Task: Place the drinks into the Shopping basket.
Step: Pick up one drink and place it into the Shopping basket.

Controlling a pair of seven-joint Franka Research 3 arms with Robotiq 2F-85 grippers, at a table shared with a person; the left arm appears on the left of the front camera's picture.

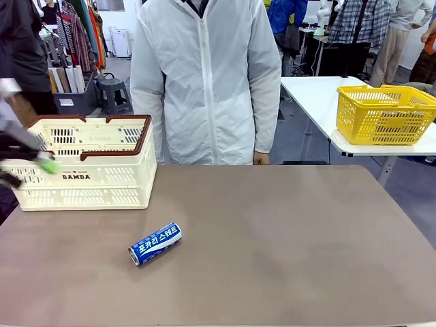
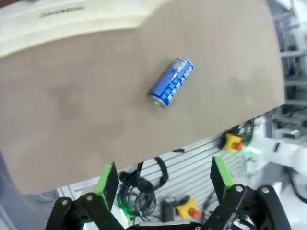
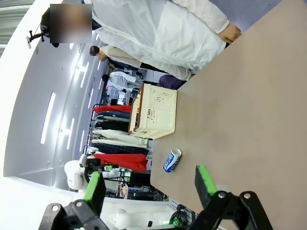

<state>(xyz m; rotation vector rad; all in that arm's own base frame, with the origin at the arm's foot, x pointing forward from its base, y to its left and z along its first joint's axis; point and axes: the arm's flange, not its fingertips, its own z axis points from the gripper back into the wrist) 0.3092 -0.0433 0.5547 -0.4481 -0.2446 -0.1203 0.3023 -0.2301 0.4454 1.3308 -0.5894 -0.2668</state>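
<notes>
A blue can [image 1: 155, 244] with white lettering lies on its side on the brown table, in front of the Shopping basket [image 1: 82, 178]. The cream basket with its brown rim and "DAMDA" print stands at the far left. My left gripper [image 1: 30, 172] hovers, blurred, at the basket's left front corner. In the left wrist view this gripper [image 2: 163, 175] is open and empty, well away from the blue can [image 2: 171, 82]. My right gripper [image 3: 149, 184] is open too, off the table's edge, with the can [image 3: 171, 160] and basket [image 3: 153, 112] beyond. Green cans are out of view.
A person in a white coat [image 1: 204, 82] stands at the table's far edge, one hand [image 1: 260, 159] by the rim. A yellow mesh basket [image 1: 385, 112] sits on a white table at the back right. Cables and stop buttons [image 2: 233, 142] lie below my side.
</notes>
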